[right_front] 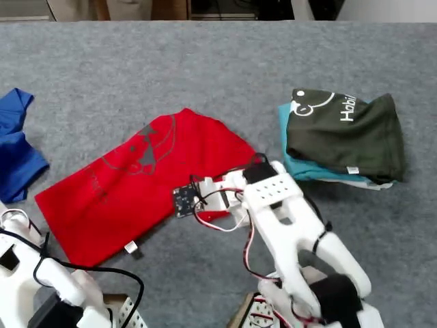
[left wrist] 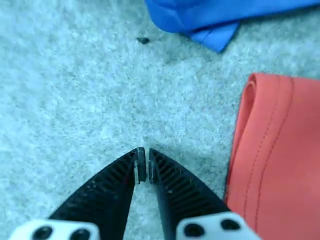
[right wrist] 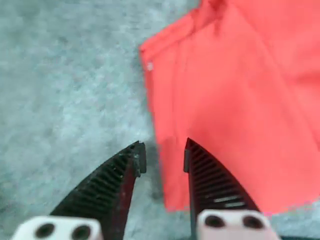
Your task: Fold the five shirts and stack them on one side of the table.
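**Red shirt's edge at my right claw**

The grey worktop [right_front: 205, 68] carries the red shirt [right_front: 136, 184]. My parted right claw [right wrist: 161, 157] straddles its edge. The folded stack [right_front: 341, 137] lies beside that claw. The blue shirt [left wrist: 215, 17] lies beyond my closed, empty left claw [left wrist: 144, 165].

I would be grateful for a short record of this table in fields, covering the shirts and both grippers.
Surface: grey table
Middle: red shirt lying flat, not yet stacked
Left side: blue shirt, crumpled at the table's edge
Right side: dark green shirt on top of a teal shirt, with a white shirt peeking out beneath
Left gripper: shut, over bare table beside the red shirt's hem
Right gripper: open, fingers either side of the red shirt's edge
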